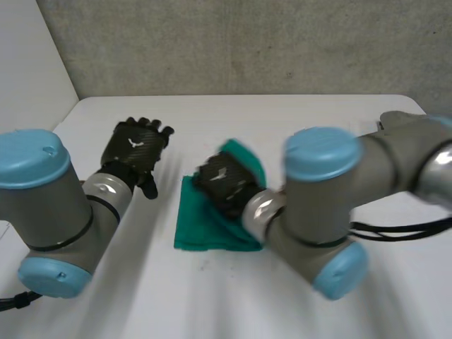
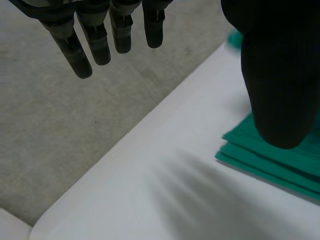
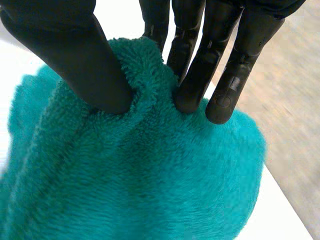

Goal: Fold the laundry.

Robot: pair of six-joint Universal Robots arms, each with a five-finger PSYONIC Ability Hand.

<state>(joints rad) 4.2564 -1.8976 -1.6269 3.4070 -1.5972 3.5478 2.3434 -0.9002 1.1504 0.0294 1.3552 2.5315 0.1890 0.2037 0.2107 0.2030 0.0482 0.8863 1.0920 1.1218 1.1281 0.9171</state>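
Head view shows a smooth white surface [image 1: 296, 120] with rounded corners, set against a rough grey wall [image 1: 247, 42] (concrete, by the look of it). A green towel [image 1: 201, 229] lies near the middle of the surface, its lower part folded into flat layers with straight edges. Its pile is thick and looped. The right robot hand [image 1: 222, 185] sits on top of it, thumb and fingers pinching up a soft ridge of the cloth. The left robot hand [image 1: 134, 148] hovers beside the towel, apart from it, fingers straight, holding nothing.
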